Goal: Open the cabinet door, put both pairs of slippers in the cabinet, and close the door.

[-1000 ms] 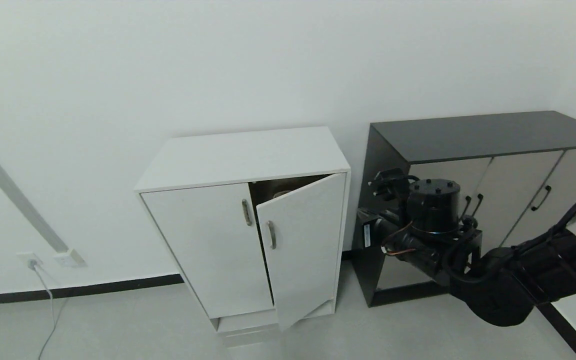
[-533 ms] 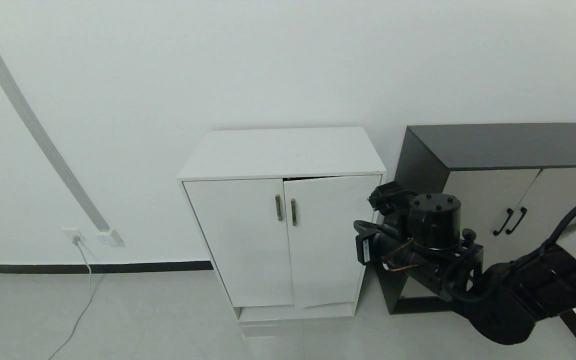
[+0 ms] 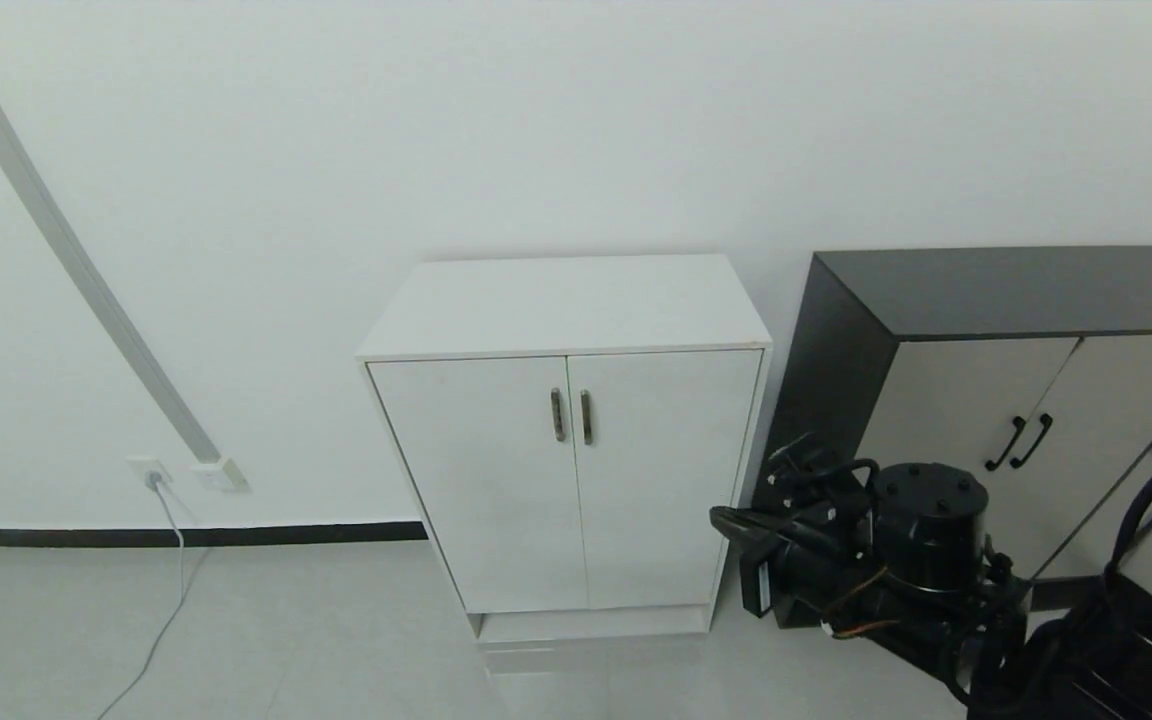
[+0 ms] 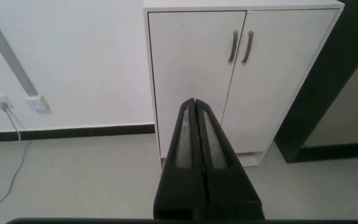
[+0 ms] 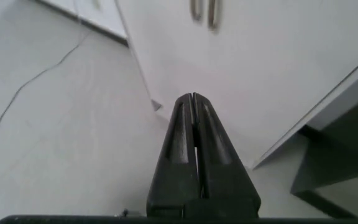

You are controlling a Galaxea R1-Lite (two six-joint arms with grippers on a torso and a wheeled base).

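Cabinet (image 3: 476, 480) at wall, mid head view, both doors flush shut, handles (image 3: 572, 417) side by side. Dark sideboard (image 3: 1016, 285) at its 3 o'clock. R gripper (image 5: 194, 98) low at cabinet's 4 o'clock, fingers pressed together, empty. L gripper (image 4: 195, 102) faces the doors from 6, fingers also together. Closing looks done: check the door seam is even top-to-bottom, then clear arm w/o snagging handles.

The plain white two-door cabinet (image 3: 564, 480) carries two dull brownish metal bar handles (image 3: 571, 416). To its right stands a dark grey sideboard (image 3: 1016, 290) with pale beige doors and black curved handles (image 3: 1024, 441). The wall (image 3: 536, 120) is white with a black skirting strip (image 3: 186, 535), the floor (image 3: 286, 650) is pale grey and unpatterned, and the left gripper (image 4: 194, 104) and right gripper (image 5: 192, 98) are black.
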